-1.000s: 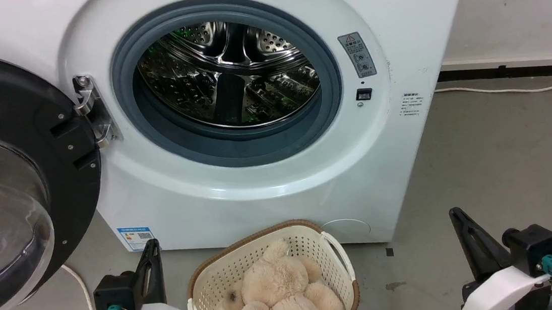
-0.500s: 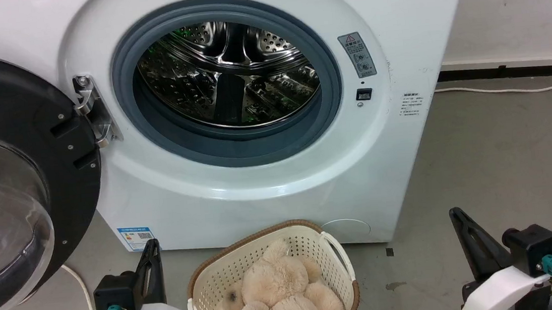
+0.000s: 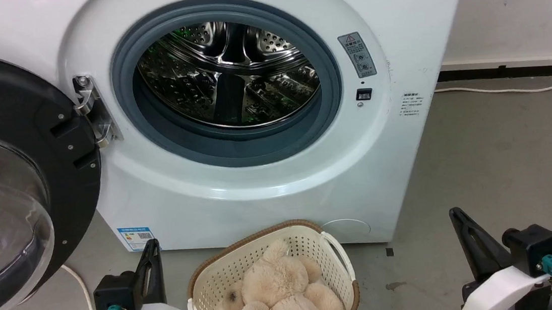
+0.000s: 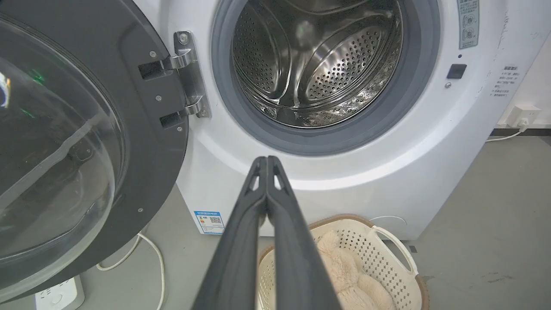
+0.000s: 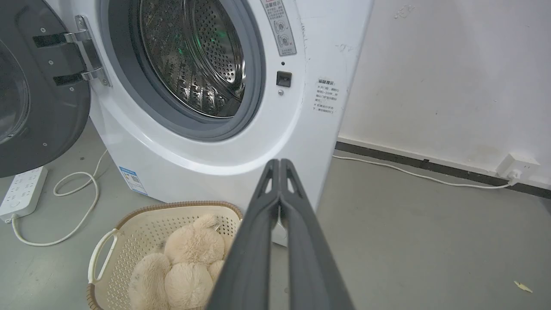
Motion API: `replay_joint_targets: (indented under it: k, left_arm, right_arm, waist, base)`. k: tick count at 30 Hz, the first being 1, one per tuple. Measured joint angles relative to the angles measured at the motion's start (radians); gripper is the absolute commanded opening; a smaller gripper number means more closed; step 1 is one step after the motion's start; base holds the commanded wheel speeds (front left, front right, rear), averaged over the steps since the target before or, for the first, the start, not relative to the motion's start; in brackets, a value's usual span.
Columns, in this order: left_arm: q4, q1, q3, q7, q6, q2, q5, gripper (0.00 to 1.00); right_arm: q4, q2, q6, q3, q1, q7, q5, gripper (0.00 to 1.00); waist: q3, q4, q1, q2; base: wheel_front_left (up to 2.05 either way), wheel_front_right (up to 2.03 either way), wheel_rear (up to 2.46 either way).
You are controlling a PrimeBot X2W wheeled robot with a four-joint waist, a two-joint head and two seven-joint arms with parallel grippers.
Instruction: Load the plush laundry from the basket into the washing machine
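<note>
The fluffy beige plush laundry [image 3: 279,296] [image 5: 185,267] [image 4: 348,271] lies in the cream perforated basket [image 3: 217,277] [image 5: 142,224] [image 4: 387,254] on the floor before the white washing machine [image 3: 260,197]. The machine's steel drum [image 3: 227,73] [image 4: 318,64] [image 5: 193,60] holds nothing, and its black-rimmed glass door [image 3: 5,181] is swung wide to the left. My left gripper [image 3: 152,245] [image 4: 267,160] is shut and stands left of the basket. My right gripper [image 3: 455,212] [image 5: 280,162] is shut, well to the right of the basket. Both hold nothing.
A white power strip [image 5: 21,191] and looping cable [image 5: 82,189] lie on the grey floor left of the machine. Another cable [image 5: 409,172] runs along the wall to a socket [image 5: 516,165] at right. The open door stands close to my left arm.
</note>
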Motion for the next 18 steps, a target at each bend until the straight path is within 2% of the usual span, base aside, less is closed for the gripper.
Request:
replay_joint_targets:
  k: [1,2,18]
  left_arm:
    - [0.0,0.0,0.0,0.0,0.0,0.0,0.0,0.0]
    - [0.0,0.0,0.0,0.0,0.0,0.0,0.0,1.0]
    - [0.021,0.001,-0.017,-0.018,-0.005,0.0,-0.011,1.0]
  right_arm:
    - [0.0,0.0,0.0,0.0,0.0,0.0,0.0,0.0]
    - [0.0,0.0,0.0,0.001,0.0,0.0,0.001,1.0]
    - [0.006,0.0,0.0,-0.008,0.0,-0.018,0.012,1.0]
  waist:
    - [0.0,0.0,0.0,0.0]
    - [0.0,0.0,0.0,0.0]
    - [0.024,-0.007,0.0,0.0]
  base:
    - [0.0,0.0,0.0]
    - [0.0,0.0,0.0]
    - [0.0,0.0,0.0]
